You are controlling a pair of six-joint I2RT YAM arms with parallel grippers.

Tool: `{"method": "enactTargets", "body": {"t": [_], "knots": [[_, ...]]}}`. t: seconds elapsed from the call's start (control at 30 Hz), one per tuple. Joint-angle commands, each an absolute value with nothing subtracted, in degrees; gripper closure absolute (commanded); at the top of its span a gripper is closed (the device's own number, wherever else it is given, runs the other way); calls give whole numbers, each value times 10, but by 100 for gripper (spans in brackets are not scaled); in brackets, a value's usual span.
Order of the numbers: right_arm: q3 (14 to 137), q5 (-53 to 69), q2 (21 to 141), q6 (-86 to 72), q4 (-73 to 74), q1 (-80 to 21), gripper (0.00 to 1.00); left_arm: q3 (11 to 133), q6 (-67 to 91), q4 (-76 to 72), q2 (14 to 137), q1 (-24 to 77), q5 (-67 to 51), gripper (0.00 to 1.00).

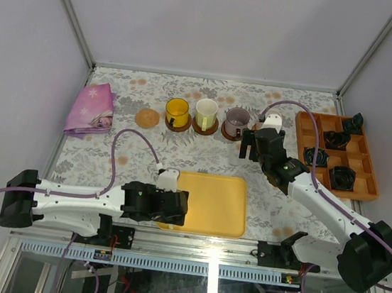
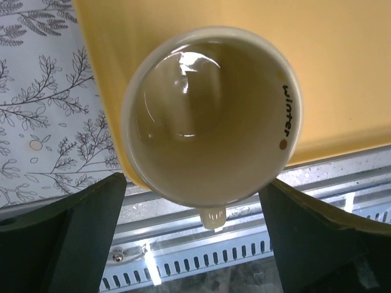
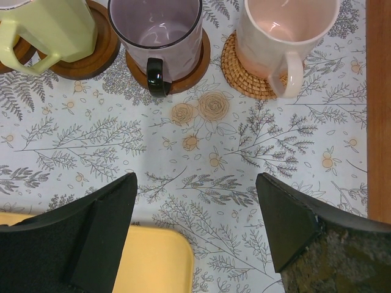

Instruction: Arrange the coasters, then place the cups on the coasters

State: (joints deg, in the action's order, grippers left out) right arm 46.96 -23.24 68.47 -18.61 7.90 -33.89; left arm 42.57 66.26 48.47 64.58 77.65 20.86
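Observation:
At the back of the table stands a row: an empty tan coaster (image 1: 146, 117), then a yellow cup (image 1: 177, 112), a cream cup (image 1: 206, 112) and a grey-purple cup (image 1: 236, 121), each on a dark coaster. The pink cup (image 3: 287, 24) sits on a woven tan coaster (image 3: 241, 70). My right gripper (image 1: 253, 146) (image 3: 195, 183) hovers open just in front of it, holding nothing. A second cream cup (image 2: 211, 116) stands on the yellow tray's (image 2: 342, 73) near-left corner, handle toward me. My left gripper (image 1: 173, 206) (image 2: 192, 183) straddles it with jaws wide, and its fingertips are hidden behind the rim.
The yellow tray (image 1: 212, 191) lies at the near middle by the metal table rail (image 2: 244, 244). An orange divided tray (image 1: 299, 131) with small black objects stands at the back right. A folded pink cloth (image 1: 92, 109) lies at the back left.

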Motion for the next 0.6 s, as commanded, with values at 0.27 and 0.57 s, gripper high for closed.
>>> {"method": "enactTargets", "body": {"t": [0.27,0.57], "knots": [[477,-217,692,-192,59,-336,14,418,621,420,675,780,270,58],[473,-217,692,-194,63,-336,14,407,609,406,679,780,277,62]]}}
